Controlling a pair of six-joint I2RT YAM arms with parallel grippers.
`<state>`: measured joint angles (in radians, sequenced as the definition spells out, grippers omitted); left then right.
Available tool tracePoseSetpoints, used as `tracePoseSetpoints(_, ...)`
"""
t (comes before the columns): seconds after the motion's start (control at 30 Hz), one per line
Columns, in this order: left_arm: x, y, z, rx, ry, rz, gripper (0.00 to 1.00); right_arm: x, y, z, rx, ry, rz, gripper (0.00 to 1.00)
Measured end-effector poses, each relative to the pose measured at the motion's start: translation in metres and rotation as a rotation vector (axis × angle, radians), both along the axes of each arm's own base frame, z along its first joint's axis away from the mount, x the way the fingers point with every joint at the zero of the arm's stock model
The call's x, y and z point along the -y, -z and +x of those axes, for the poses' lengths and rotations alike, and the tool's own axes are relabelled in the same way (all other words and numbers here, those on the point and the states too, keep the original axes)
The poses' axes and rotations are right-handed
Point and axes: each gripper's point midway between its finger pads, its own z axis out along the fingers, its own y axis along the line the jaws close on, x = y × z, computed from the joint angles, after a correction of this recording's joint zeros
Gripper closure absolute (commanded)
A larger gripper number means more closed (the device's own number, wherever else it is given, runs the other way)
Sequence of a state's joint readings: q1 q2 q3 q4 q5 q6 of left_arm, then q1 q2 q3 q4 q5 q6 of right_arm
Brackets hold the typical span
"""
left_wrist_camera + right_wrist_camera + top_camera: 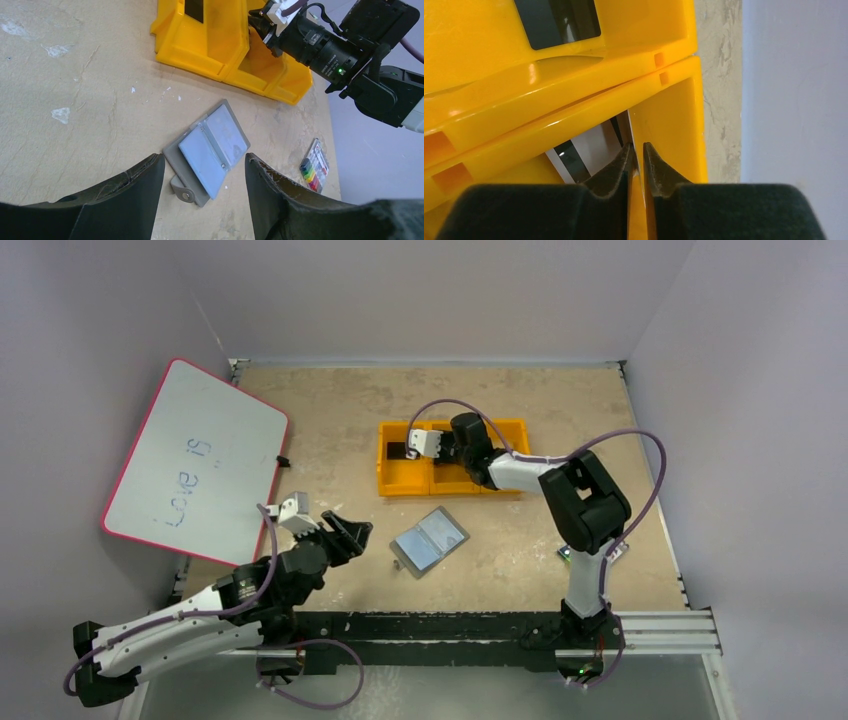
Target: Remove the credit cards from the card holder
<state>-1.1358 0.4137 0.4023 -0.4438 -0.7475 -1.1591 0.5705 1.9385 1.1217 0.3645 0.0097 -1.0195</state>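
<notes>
The card holder point(430, 541) lies open flat on the table, pale blue-grey inside up, snap tab point(183, 189) toward me. My left gripper point(352, 530) hovers just left of it, open and holding nothing; in its wrist view the holder point(220, 145) sits past the fingertips. My right gripper point(412, 446) reaches into the yellow bin tray point(500, 426). Its jaws point(637, 150) stand a sliver apart around the edge of a silver-white credit card with a dark stripe point(586, 150), which touches only the left finger. A black credit card point(556, 20) lies in the neighbouring compartment.
A pink-rimmed whiteboard point(195, 460) leans at the far left. A pack of coloured crayons point(314, 165) lies right of the holder, near the right arm's base. The yellow tray point(200, 50) stands behind the holder, with walls on three sides of the table.
</notes>
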Motion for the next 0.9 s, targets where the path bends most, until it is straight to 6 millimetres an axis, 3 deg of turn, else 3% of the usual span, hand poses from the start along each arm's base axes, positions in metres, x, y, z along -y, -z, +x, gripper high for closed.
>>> tracePoseSetpoints(0.27,0.000,0.002,0.000,-0.004,0.000,0.008,0.40,-0.002,-0.001,-0.005,-0.020,-0.023,0.004,0.76)
tracePoseSetpoints(0.37,0.002,0.003,0.000,-0.010,0.006,0.015,0.40,-0.003,-0.009,-0.008,-0.023,-0.027,0.019,0.70)
tracePoseSetpoints(0.47,0.004,0.003,0.000,-0.013,0.011,0.016,0.40,-0.006,-0.029,-0.012,-0.015,-0.037,0.058,0.68)
tracePoseSetpoints(0.67,0.009,0.008,0.000,-0.027,0.023,0.029,0.40,-0.011,-0.091,-0.022,0.048,-0.039,0.195,0.65)
tracePoseSetpoints(0.8,0.014,0.013,-0.001,-0.043,0.034,0.040,0.40,-0.005,-0.124,-0.045,0.044,0.020,0.378,0.54)
tracePoseSetpoints(0.9,0.016,0.018,-0.001,-0.058,0.040,0.055,0.40,0.003,-0.138,-0.073,-0.029,0.109,0.599,0.38)
